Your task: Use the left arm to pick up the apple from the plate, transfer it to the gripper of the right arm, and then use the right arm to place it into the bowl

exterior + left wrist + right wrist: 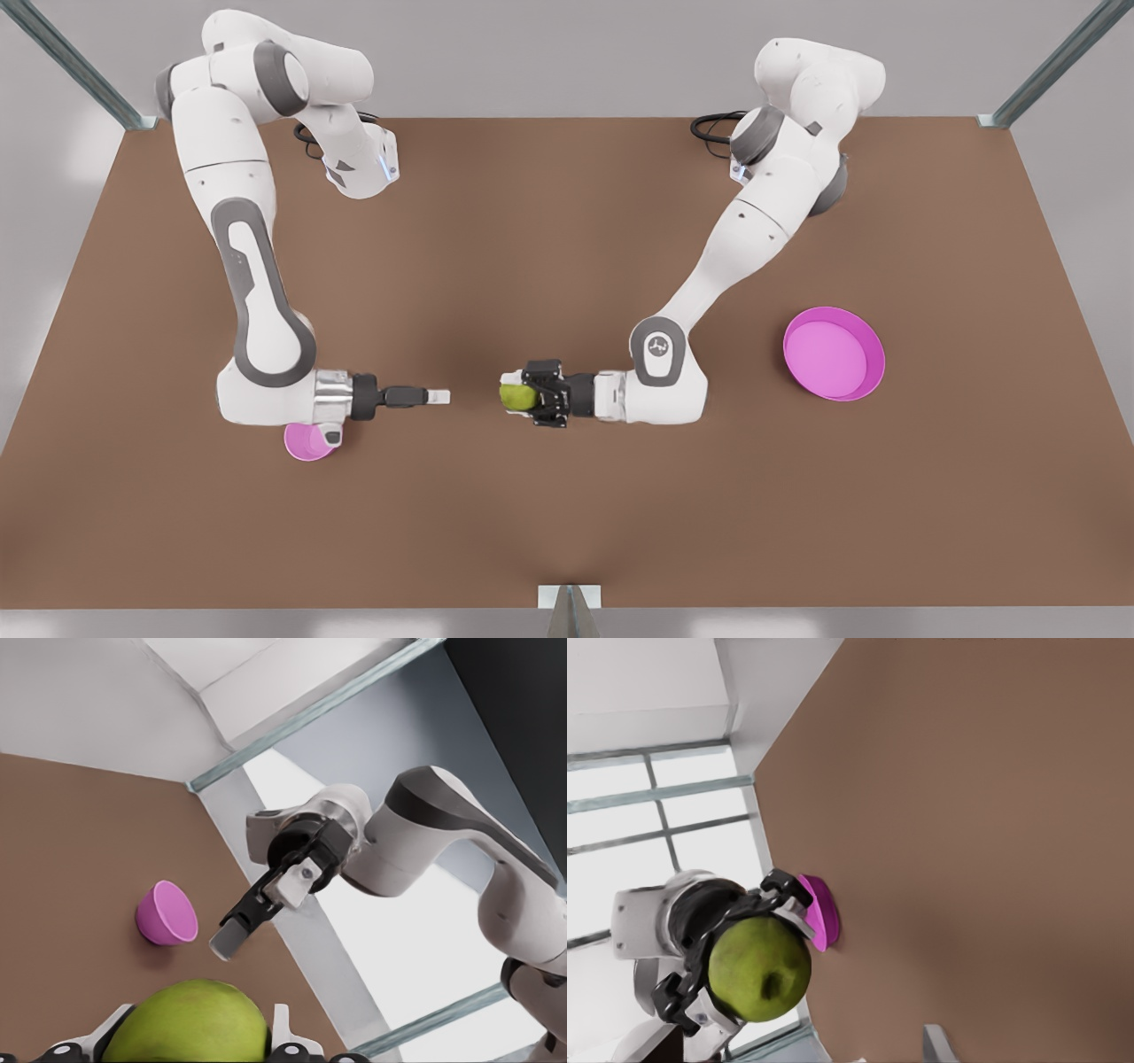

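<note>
Left end effector (516, 396): clamped on apple (515, 396); smooth, firm, light; regrasp free sides. Right end effector (440, 396): fingers apart, at 9 o'clock.

The apple (516, 396), yellow-green with its dark stem dimple turned outward, sits clamped in the left gripper (523, 395) above the table (567, 266), well apart from the plate (833, 353). That wide, shallow pink plate lies flat. The small, deep pink bowl (307, 442) sits far across from the plate.

Brown table (567, 496) (grey metal frame (569, 611) around)
</note>
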Motion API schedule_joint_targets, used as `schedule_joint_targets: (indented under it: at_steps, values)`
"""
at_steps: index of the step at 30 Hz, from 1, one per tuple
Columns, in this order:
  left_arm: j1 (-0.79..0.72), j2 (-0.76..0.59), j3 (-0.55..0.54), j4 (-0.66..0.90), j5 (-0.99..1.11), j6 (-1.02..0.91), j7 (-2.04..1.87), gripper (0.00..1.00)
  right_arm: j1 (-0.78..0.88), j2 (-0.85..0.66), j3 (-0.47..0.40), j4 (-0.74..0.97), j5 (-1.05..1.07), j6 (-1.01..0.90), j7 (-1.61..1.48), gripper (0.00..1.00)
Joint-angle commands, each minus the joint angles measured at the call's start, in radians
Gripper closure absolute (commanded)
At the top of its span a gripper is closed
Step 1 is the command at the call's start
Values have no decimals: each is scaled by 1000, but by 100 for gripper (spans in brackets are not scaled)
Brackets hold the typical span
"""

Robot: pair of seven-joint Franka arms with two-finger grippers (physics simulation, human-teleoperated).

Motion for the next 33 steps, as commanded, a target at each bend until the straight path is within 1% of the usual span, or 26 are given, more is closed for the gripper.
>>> schedule_joint_targets:
  at_steps: [1, 3, 6, 11, 13, 17, 19, 21, 23, 28, 29, 30, 31, 33]
  values:
    - [-24, 38, -19, 46, -64, 158, 1237, 30, 0, 3, 3, -12, 125, 63, -575, 0]
    - [-23, 43, -48, 47, -67, 175, 1253, 30, -3, -3, 8, -28, 125, 57, -578, 0]
    - [-35, 44, -49, 50, -84, 192, 1256, 30, -9, -3, 26, -32, 125, 53, -572, 1]
    - [-55, 56, -69, 50, -119, 206, 1326, 30, 20, 7, 29, -23, 128, 71, -596, 1]
    - [-53, 58, -79, 50, -119, 207, 1329, 30, 40, 8, 31, -23, 166, 95, -601, 1]
    - [-53, 59, -79, 50, -119, 207, 1342, 30, 63, 13, 31, -23, 173, 125, -604, 1]
    - [-53, 59, -77, 50, -119, 207, 1342, 30, 97, 20, 31, -25, 191, 183, -605, 0]
    - [-53, 59, -77, 50, -119, 206, 1355, 30, 107, 20, 32, -25, 209, 191, -627, 0]
    - [-53, 59, -77, 50, -119, 206, 1358, 30, 144, 28, 32, -25, 243, 263, -641, 0]
    - [-52, 59, -75, 50, -119, 206, 1365, 30, 147, 30, 32, -29, 245, 264, -653, 0]
    - [-52, 59, -75, 50, -119, 206, 1365, 30, 146, 30, 32, -29, 245, 263, -655, 9]
    - [-52, 59, -75, 50, -119, 206, 1365, 30, 146, 30, 32, -29, 245, 263, -661, 22]
    - [-52, 59, -75, 50, -119, 206, 1365, 30, 144, 30, 32, -28, 243, 263, -659, 29]
    - [-52, 59, -74, 50, -119, 206, 1365, 30, 144, 30, 32, -28, 243, 260, -661, 31]
